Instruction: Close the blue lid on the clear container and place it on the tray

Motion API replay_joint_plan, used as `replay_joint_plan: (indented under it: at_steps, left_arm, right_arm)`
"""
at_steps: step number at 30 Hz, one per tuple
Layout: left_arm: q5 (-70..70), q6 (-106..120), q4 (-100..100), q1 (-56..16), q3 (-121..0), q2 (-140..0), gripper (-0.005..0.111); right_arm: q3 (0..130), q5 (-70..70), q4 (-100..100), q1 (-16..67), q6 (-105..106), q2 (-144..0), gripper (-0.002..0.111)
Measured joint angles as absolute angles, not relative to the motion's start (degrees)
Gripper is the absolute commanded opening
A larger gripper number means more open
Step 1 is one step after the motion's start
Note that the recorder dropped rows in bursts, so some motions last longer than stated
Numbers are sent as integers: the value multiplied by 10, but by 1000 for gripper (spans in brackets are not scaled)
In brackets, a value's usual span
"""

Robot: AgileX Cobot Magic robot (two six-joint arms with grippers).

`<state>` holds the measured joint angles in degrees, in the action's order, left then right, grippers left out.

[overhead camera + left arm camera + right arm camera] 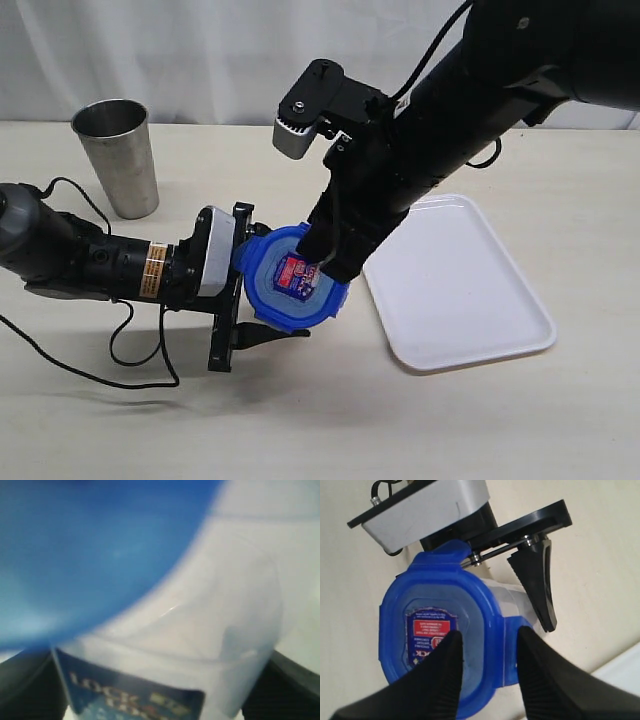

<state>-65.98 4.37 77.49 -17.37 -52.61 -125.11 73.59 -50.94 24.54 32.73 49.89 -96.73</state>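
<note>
Left of the tray (470, 300), both grippers are meeting at the clear container (210, 610).
From the left, the left gripper (262, 285) is clamping the container's sides. The blue lid (435, 625) is sitting on its top, and the right gripper (487, 645) is pointing down at the lid's right edge, jaws narrowly parted.

A round blue lid (295, 278) with a red-and-blue centre sticker caps the labelled clear container (512, 600), which is tilted, lid facing upward, just beside the flat white tray (470, 300) and not on it.
</note>
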Motion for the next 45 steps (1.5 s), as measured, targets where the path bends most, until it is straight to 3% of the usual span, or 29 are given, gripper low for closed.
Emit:
replay_joint_plan:
  at_steps: [11,27,45]
  left_arm:
    - [-661,45,776,-174,-526,-1251,0]
    - [-644,78,796,-174,-526,-1251,0]
    - [-633,-62,715,-170,-526,-1251,0]
  right_arm:
    - [743,-520,249,324,488,-981,27]
    - [748,-580,303,323,478,-1012,27]
    - [751,-512,49,327,313,-976,27]
